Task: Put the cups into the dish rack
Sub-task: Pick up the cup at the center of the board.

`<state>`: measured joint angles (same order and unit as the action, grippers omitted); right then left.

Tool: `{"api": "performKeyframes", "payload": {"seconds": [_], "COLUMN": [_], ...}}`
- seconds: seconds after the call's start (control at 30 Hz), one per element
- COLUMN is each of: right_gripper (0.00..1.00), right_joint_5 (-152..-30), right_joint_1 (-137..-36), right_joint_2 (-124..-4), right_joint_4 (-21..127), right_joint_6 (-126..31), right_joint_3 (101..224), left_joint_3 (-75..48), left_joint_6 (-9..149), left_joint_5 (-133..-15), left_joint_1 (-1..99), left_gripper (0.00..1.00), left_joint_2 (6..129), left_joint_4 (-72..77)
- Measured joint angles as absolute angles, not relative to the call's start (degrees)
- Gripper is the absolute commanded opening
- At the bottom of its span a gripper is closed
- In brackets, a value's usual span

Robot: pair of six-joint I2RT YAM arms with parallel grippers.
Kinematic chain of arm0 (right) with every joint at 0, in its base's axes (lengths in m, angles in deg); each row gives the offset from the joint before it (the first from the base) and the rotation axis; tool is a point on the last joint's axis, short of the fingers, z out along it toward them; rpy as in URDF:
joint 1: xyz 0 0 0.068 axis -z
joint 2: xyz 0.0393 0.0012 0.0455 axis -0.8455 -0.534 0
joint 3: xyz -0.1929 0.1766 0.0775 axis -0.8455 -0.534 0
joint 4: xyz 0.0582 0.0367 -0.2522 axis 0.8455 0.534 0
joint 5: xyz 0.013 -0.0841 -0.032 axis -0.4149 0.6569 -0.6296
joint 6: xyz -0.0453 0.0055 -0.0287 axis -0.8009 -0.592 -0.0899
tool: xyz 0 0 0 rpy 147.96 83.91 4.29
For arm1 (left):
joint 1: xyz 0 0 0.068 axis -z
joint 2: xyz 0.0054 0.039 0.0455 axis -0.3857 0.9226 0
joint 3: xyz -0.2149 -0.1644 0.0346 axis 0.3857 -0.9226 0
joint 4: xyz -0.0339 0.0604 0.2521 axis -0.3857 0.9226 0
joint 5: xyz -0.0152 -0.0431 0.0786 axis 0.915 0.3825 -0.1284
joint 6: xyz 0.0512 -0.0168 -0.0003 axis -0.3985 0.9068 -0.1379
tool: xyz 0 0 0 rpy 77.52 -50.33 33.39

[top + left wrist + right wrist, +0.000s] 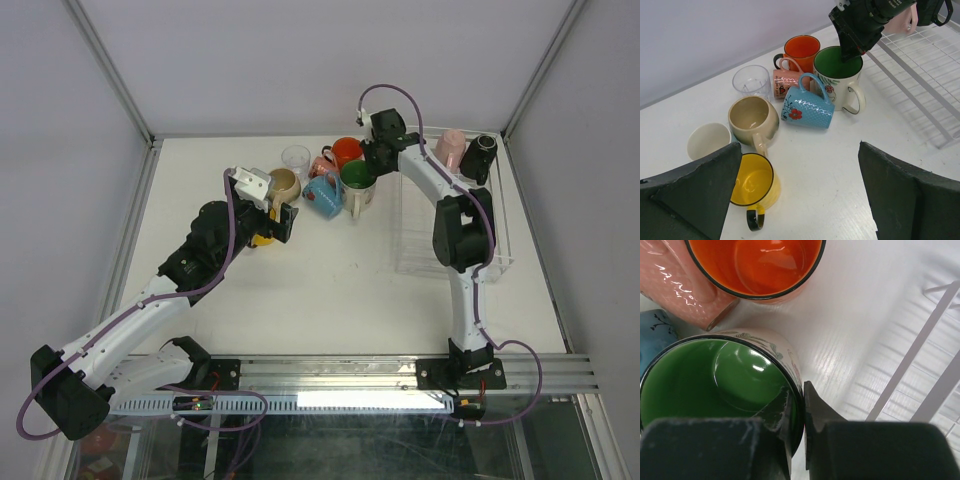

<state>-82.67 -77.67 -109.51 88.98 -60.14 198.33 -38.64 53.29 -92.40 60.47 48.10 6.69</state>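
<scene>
Several mugs cluster at the table's back middle. My right gripper (371, 160) is shut on the rim of the green-inside white mug (358, 178), one finger inside and one outside (799, 410); the mug (840, 75) stands upright beside the blue mug (807, 107). Around it are the orange mug (801, 50), a pink mug (785, 82), the glass tumbler (751, 80), the beige mug (752, 117) and a white cup (708, 141). My left gripper (800, 195) is open and empty, high above the table near the yellow mug (754, 182). The white wire dish rack (500, 262) holds a pink mug (452, 148) and a black mug (481, 155).
The rack's white wire floor (935, 75) lies right of the mug cluster and shows in the right wrist view (940, 365). Grey walls close in the table at the back and on both sides.
</scene>
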Motion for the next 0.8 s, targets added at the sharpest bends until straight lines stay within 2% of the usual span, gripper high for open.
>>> {"api": "performKeyframes", "payload": {"seconds": [0.8], "right_gripper": [0.0], "right_joint_5": [-80.5], "right_joint_1": [-77.7], "right_joint_2": [-99.5], "right_joint_4": [88.1], "right_joint_6": [-63.3], "right_joint_3": [186.6], "left_joint_3": [-38.6], "left_joint_6": [53.3], "left_joint_5": [-92.4], "left_joint_1": [60.5], "left_gripper": [0.99], "left_joint_2": [48.1], "left_joint_4": [6.7]}}
